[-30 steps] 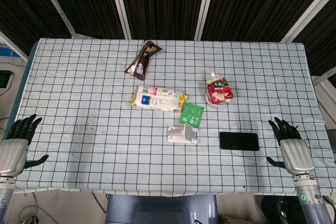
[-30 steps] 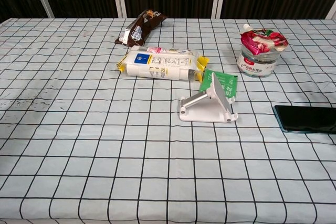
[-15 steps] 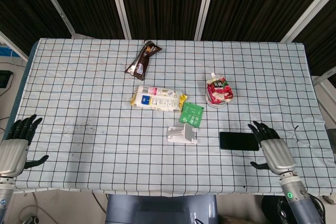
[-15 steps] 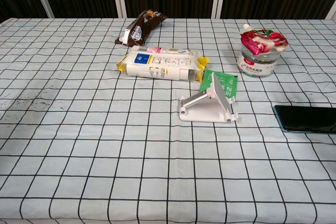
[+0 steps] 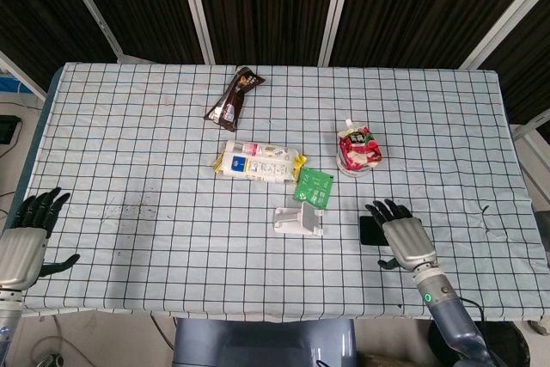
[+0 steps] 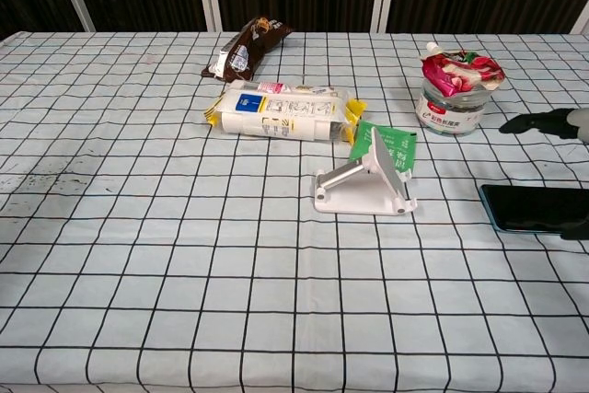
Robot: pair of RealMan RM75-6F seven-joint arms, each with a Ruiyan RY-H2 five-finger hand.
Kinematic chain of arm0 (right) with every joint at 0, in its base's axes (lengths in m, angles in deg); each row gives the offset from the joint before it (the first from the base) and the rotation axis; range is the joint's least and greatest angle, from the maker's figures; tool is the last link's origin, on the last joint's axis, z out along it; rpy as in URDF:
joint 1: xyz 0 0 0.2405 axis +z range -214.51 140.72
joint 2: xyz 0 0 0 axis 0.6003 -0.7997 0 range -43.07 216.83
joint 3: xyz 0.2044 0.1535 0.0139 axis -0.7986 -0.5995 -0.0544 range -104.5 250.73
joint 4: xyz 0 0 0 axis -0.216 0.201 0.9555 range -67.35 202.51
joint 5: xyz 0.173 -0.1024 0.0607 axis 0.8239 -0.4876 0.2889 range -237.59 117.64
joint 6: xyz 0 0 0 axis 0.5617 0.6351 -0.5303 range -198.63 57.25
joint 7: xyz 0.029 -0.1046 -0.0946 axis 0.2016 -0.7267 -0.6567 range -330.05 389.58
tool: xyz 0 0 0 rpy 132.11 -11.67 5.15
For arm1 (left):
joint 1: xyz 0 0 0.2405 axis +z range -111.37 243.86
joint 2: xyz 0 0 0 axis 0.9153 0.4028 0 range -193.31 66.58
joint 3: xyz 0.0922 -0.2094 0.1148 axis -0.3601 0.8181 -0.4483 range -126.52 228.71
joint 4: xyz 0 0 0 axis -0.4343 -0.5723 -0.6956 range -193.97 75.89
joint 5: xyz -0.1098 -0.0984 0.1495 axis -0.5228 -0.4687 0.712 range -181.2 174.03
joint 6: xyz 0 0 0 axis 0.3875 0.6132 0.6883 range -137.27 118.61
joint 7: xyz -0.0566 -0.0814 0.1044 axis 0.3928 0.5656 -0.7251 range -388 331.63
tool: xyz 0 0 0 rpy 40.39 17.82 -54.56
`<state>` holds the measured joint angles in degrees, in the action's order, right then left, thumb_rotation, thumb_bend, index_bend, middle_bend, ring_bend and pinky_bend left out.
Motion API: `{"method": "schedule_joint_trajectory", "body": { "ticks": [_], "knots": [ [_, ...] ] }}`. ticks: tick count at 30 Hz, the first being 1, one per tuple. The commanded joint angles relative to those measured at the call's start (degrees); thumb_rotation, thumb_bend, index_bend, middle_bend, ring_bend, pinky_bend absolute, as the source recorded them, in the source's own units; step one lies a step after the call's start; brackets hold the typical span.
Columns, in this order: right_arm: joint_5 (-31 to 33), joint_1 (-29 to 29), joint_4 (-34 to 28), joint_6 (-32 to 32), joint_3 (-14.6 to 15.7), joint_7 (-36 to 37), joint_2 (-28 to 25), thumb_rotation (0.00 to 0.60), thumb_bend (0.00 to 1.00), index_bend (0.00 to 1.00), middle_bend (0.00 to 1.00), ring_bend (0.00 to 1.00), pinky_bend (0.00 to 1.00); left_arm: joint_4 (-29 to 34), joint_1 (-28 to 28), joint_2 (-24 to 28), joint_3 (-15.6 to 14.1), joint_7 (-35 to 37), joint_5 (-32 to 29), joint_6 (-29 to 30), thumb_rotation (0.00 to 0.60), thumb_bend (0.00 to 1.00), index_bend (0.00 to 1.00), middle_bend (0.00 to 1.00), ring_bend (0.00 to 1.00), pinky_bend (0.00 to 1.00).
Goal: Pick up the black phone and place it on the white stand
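Observation:
The black phone lies flat on the checked cloth, right of the white stand. My right hand is spread over the phone and hides most of it in the head view. In the chest view the phone shows at the right edge, and the right hand's fingertips hang above it without touching it. The stand is upright and bears nothing. My left hand hovers open at the table's front left edge, far from both.
A green sachet lies just behind the stand. Further back are a red pouch, a long biscuit pack and a brown snack wrapper. The table's front edge runs well below the phone.
My right hand has moved left from the table's right edge until it is over the phone. The phone, the stand and the left hand have not moved.

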<state>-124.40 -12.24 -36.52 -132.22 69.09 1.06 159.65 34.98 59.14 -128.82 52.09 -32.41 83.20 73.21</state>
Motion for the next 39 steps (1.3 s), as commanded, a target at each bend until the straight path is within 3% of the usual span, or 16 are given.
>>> {"method": "schedule_joint_trajectory", "body": {
  "ticks": [1, 13, 39],
  "knots": [
    [1.4, 0.4, 2.2, 0.1, 0.0, -0.7, 1.9, 0.600, 0.16, 0.12, 0.11, 0.00, 0.14, -0.4, -0.1, -0.1, -0.1, -0.2, 0.6, 0.3, 0.600, 0.00, 0.00, 0.00, 0.00, 0.00],
    [6.1, 2.4, 7.7, 1.5, -1.6, -1.1, 5.7, 0.600, 0.21, 0.23, 0.23, 0.03, 0.14, -0.4, -0.2, -0.3, -0.1, -0.2, 0.2, -0.2, 0.600, 0.00, 0.00, 0.00, 0.00, 0.00],
    [13.9, 4.8, 12.8, 2.6, -2.3, -1.5, 9.3, 0.600, 0.23, 0.28, 0.26, 0.06, 0.14, 0.1, -0.2, -0.1, 0.0, 0.0, -0.4, -0.6, 0.600, 0.00, 0.00, 0.00, 0.00, 0.00]
  ]
}}
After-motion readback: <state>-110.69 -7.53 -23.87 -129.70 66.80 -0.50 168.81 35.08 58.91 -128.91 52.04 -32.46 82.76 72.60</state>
